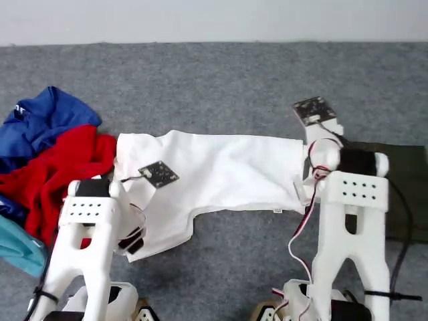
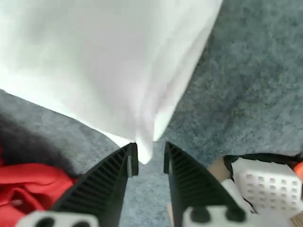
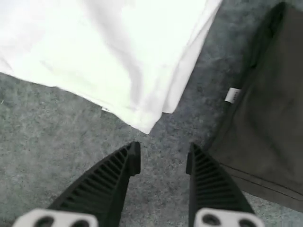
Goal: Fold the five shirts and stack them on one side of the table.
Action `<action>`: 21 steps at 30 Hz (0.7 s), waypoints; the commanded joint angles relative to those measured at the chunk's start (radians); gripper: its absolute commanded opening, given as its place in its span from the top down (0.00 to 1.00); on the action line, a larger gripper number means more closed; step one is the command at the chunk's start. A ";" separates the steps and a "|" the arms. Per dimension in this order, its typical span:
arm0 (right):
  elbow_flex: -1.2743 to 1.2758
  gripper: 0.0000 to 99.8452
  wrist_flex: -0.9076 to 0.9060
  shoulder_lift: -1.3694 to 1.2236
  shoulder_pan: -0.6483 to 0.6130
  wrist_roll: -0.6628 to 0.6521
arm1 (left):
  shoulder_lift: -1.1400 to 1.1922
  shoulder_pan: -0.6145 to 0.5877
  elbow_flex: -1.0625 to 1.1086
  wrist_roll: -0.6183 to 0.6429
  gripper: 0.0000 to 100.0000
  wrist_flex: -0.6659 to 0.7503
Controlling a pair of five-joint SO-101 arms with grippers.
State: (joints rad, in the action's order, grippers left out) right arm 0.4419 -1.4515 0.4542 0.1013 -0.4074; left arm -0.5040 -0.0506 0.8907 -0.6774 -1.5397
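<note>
Your left end effector (image 2: pixel 150 158) has its two fingers only narrowly apart. A corner of the white shirt (image 2: pixel 109 61) hangs down between the tips and lies against one finger, while a sliver of grey worktop (image 2: pixel 246 94) shows between the cloth and the other finger, so the corner is not pinched. The red shirt (image 2: pixel 28 189) is bunched just beside this end effector, on its outer side.

Your right end effector (image 3: pixel 163 158) has its fingers partly open over bare worktop, with nothing between them. Another corner of the white shirt (image 3: pixel 118 52) lies just ahead of its tips, apart from both fingers. The dark olive shirt (image 3: pixel 270 109) lies flat right beside this end effector on its outer side, and a small white tag (image 3: pixel 232 94) shows at the shirt's edge.

From the high view, the white shirt (image 1: pixel 221 167) lies spread out between your two arms. Beyond your left arm the red shirt (image 1: pixel 60 167), the blue shirt (image 1: pixel 43 120) and a teal shirt (image 1: pixel 17 244) sit in a loose heap, the red one touching the white shirt's edge. The dark olive shirt (image 1: pixel 408 180) is on the far side of your right arm.
</note>
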 commanded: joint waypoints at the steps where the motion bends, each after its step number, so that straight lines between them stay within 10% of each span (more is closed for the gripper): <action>1: -0.015 0.83 0.114 0.031 0.047 0.002 | -0.020 0.000 -0.090 -0.009 0.90 -0.020; 21: -0.680 0.83 0.263 -0.912 -0.028 0.209 | -0.012 0.002 -0.337 0.068 0.90 -0.149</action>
State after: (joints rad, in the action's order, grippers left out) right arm -0.1089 -1.1615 -0.3790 0.0951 -0.2110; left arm -0.5040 -0.0506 0.5854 -0.6268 -1.6794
